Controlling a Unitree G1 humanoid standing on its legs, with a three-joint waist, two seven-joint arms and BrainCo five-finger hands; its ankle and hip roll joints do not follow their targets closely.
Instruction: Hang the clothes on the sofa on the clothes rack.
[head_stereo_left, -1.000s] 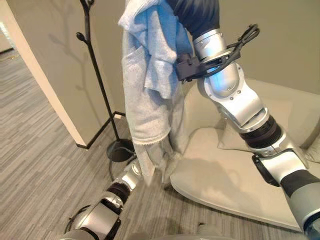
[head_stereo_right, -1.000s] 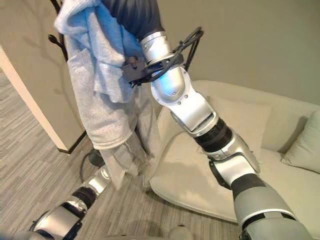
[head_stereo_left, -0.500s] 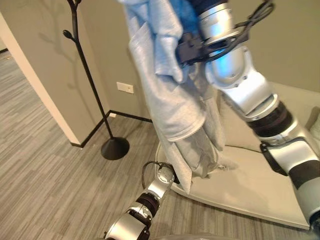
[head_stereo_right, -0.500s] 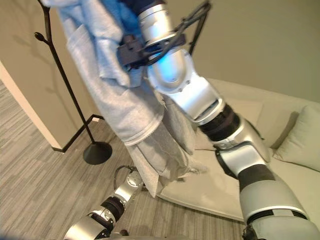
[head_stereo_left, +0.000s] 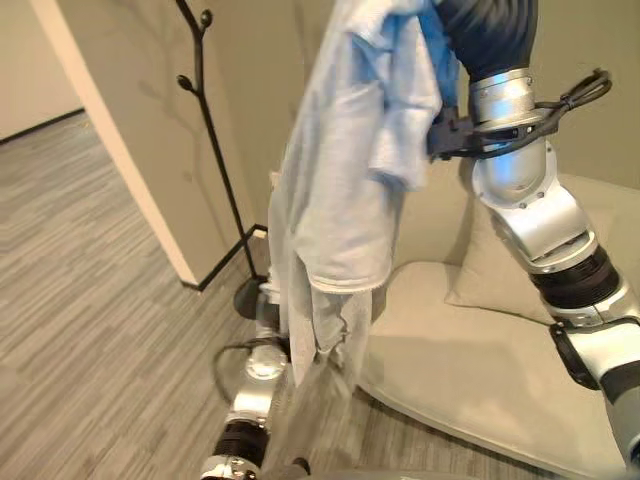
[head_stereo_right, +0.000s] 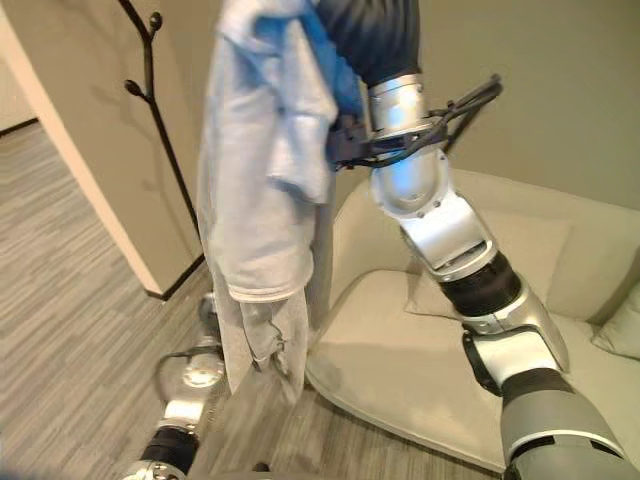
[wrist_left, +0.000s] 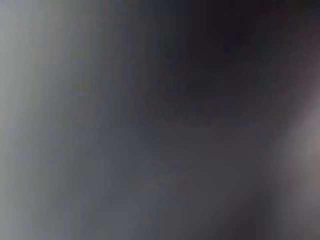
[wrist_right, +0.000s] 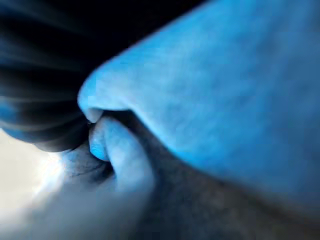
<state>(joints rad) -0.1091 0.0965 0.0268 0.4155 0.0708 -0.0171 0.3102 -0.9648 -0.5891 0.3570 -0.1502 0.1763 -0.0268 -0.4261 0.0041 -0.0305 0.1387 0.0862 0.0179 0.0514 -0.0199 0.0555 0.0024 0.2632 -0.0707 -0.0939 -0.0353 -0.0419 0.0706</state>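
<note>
The right arm is raised high, with a pale grey garment (head_stereo_left: 345, 190) draped over its upper end and hanging down in long folds, its lower hem dangling well above the floor (head_stereo_left: 90, 330) in front of the sofa (head_stereo_left: 480, 380). So the clothing is off the sofa and up in the air, bunched around the top of that arm. The right robot hand itself is buried in the cloth; in the right wrist view there is cloth pressed close all around, and I cannot tell whether its fingers are curled into the fabric or merely carrying it. The left arm reaches down low behind the hanging hem, and I cannot tell what its hand is doing either.

The clothes rack (head_stereo_left: 215, 150), a thin black stand with knobbed branches, stands by the wall corner beside the garment, apart from it, its round base partly hidden behind the folds. By my reckoning the lift is done and the hanging itself is not yet done.

What worries me from here is that the cloth is gathered in a lump with no clear loop or collar presented, so it may slide off a branch instead of catching. The long hanging hem could snag the left arm or the rack. The rack looks light and slender, and a sideways push from the arm or the weight of the garment on one branch could tip it.
</note>
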